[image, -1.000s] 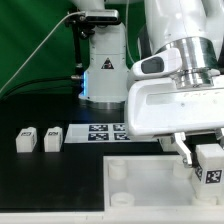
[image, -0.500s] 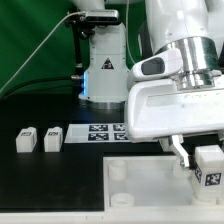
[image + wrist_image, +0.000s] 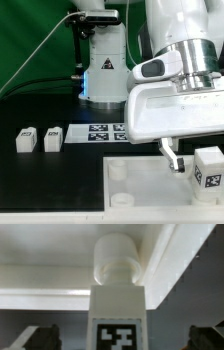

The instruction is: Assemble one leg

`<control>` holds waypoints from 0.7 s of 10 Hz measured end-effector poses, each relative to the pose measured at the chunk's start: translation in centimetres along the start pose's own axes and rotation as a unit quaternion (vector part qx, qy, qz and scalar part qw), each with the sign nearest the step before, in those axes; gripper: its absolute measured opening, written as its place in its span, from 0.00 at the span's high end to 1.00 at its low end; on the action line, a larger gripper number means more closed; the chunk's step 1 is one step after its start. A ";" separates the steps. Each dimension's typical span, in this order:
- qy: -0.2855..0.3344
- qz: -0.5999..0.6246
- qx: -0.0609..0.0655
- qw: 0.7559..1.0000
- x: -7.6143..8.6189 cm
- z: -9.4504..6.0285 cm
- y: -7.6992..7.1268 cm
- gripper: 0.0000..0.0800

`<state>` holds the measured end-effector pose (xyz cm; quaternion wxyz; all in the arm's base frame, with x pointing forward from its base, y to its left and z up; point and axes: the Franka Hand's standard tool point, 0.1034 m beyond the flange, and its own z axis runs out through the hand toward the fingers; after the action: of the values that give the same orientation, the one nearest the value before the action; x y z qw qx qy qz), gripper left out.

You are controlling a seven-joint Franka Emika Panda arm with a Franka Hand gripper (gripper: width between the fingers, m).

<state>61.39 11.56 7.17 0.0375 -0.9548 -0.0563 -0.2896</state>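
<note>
Evidently my hand [image 3: 125, 338] stands wide, clear of the leg [image 3: 208, 168] upright at the white panel [image 3: 145, 190] corner; next, I judge, grasp and screw it in.

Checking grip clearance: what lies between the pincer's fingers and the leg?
Nothing; the wrist view shows bare gaps between the leg and both fingers of the pincer.

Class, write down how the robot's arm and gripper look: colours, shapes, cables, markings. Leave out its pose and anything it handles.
The arm is glossy white, built of rounded, tube-like shells, with a grey patch near the wrist. The gripper has a wide, boxy white body with softened corners. Its fingers are slim and pale, with dark grey tips. Faint printed lettering shows on the gripper's body.
</note>
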 end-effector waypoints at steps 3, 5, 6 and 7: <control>0.000 0.000 0.000 1.000 0.0 0.0 0.0 0.19; -0.025 0.002 0.005 1.000 0.6 -0.4 0.1 0.19; -0.050 0.003 0.010 0.999 1.7 -1.2 0.3 0.19; -0.052 0.005 0.011 0.999 3.1 -1.7 0.6 0.19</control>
<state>63.10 11.01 10.23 0.0465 -0.9684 -0.0561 -0.2386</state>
